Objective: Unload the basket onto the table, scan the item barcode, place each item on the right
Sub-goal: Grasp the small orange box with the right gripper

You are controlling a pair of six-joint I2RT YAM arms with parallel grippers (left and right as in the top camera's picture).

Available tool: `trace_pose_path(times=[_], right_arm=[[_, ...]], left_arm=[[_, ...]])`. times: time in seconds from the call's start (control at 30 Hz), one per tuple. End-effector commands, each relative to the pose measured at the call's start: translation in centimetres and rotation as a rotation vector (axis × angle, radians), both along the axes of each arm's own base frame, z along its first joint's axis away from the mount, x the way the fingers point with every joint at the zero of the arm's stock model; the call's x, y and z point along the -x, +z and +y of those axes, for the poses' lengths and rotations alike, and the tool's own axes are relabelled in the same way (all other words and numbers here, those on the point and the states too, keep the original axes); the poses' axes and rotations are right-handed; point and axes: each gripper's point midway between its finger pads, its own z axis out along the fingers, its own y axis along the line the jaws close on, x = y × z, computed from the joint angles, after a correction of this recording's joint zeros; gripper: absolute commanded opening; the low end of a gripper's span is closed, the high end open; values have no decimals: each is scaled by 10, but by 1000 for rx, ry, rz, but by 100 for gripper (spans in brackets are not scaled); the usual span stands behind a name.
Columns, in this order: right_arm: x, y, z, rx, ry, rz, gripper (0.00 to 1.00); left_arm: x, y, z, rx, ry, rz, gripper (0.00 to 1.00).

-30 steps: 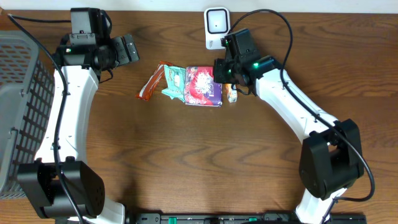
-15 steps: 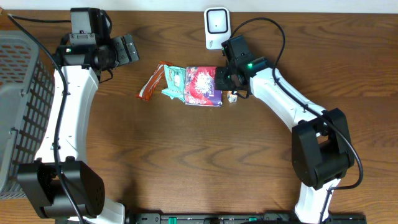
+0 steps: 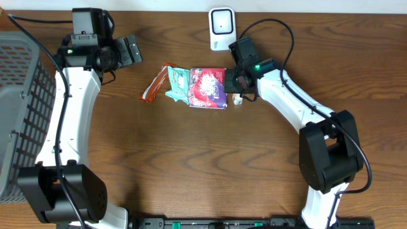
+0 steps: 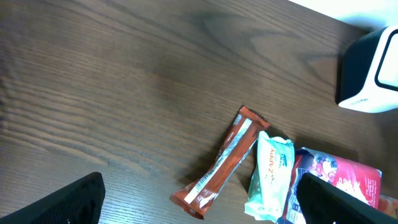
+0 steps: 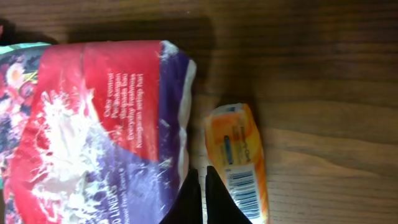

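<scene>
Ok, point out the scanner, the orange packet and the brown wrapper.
scanner [image 3: 221, 25], overhead view, middle of its face.
orange packet [image 5: 239, 146], right wrist view, middle of its top.
brown wrapper [image 4: 219, 160], left wrist view, midway along its length.

The right gripper [image 5: 204, 179] has its two dark fingers [image 5: 190, 205] pressed together, tips pointing down at the wooden table [image 5: 323, 93]. They sit in the narrow gap between two packs. Just left of the fingers lies a red and purple pouch [image 5: 93, 130] with white lettering. Just right of them lies a small orange packet [image 5: 239, 155], its barcode [image 5: 242, 188] facing up beside the right finger.
</scene>
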Motion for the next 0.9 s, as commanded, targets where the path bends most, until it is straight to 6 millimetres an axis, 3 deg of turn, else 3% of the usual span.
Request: trace_pose_path(times=[0.0, 0.3, 0.67, 0.87], right_arm=[[0, -7, -9, 22, -21, 11, 1], [4, -14, -12, 34, -23, 18, 1], [-1, -13, -72, 309, -147, -23, 1], [-6, 2, -78, 311, -157, -42, 1]], left_arm=[[0, -5, 2, -9, 2, 12, 98], [0, -5, 2, -9, 2, 12, 98], [0, -5, 2, -9, 2, 12, 98], [0, -5, 2, -9, 2, 12, 98]])
